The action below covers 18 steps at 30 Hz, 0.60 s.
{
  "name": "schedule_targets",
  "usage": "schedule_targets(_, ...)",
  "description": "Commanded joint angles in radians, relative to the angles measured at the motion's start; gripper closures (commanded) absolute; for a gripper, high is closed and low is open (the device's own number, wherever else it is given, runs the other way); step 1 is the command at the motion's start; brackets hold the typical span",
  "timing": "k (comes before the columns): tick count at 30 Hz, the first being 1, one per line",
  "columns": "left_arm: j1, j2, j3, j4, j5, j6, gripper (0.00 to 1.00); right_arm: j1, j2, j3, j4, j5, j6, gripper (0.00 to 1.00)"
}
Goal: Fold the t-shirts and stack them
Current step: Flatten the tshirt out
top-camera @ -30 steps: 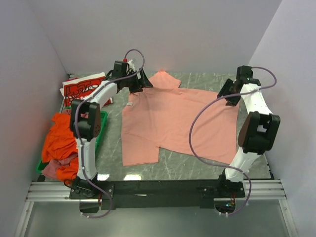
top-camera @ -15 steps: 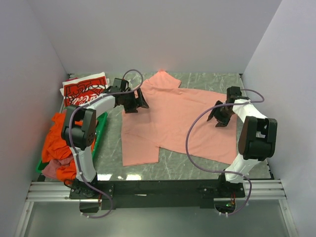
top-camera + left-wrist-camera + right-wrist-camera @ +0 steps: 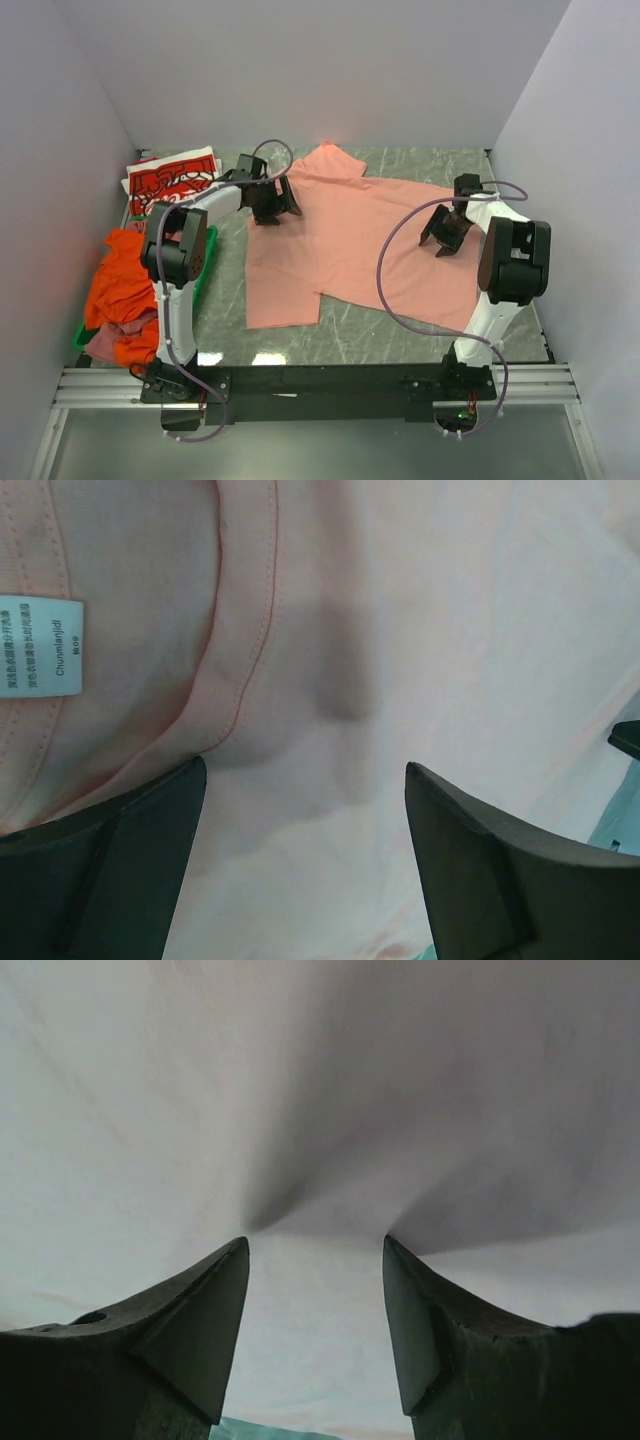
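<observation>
The salmon-pink t-shirt [image 3: 350, 245] lies spread on the marble table. My left gripper [image 3: 272, 205] is open and sits low over its collar end; in the left wrist view [image 3: 305, 780] the neckline with a white label [image 3: 40, 645] shows between and above the fingers [image 3: 110, 870]. My right gripper [image 3: 443, 232] is open on the shirt's right part; in the right wrist view [image 3: 315, 1245] both fingertips [image 3: 200, 1310] press into the cloth and dent it. The red Coca-Cola shirt [image 3: 170, 178] lies folded at the back left. The orange shirt [image 3: 115, 285] and the mauve one [image 3: 105, 342] are heaped at the left.
A green crate [image 3: 205, 262] stands at the left under the heap of shirts. White walls close in the back and both sides. Bare marble [image 3: 400, 335] shows in front of the pink shirt, ahead of the metal rail at the near edge.
Both grippers came down from the back of the table onto the pink shirt, the left to the collar, the right leftward onto the right side. In the last half second they kept moving.
</observation>
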Motion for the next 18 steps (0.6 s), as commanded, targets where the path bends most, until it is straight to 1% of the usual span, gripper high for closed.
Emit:
schedule_targets(1, 0.007, 0.063, 0.092, -0.036, -0.045, 0.048, 0.13, 0.003, 0.046, 0.069, 0.0, 0.056, 0.015, 0.37)
schedule_targets(3, 0.009, 0.096, 0.139, -0.051, -0.042, 0.057, 0.13, 0.003, 0.075, 0.128, -0.023, 0.062, 0.012, 0.37)
schedule_targets(7, 0.01, 0.191, 0.285, -0.08, -0.016, 0.077, 0.13, 0.003, 0.171, 0.241, -0.066, 0.066, 0.006, 0.37)
schedule_targets(12, 0.01, 0.267, 0.396, -0.094, 0.004, 0.078, 0.13, 0.003, 0.237, 0.359, -0.103, 0.067, 0.007, 0.37)
schedule_targets(16, 0.012, 0.294, 0.504, -0.123, 0.004, 0.077, 0.13, 0.003, 0.277, 0.43, -0.131, 0.046, 0.009, 0.37)
schedule_targets(18, 0.012, 0.278, 0.522, -0.117, 0.014, 0.077, 0.13, 0.003, 0.274, 0.459, -0.134, 0.021, 0.011, 0.37)
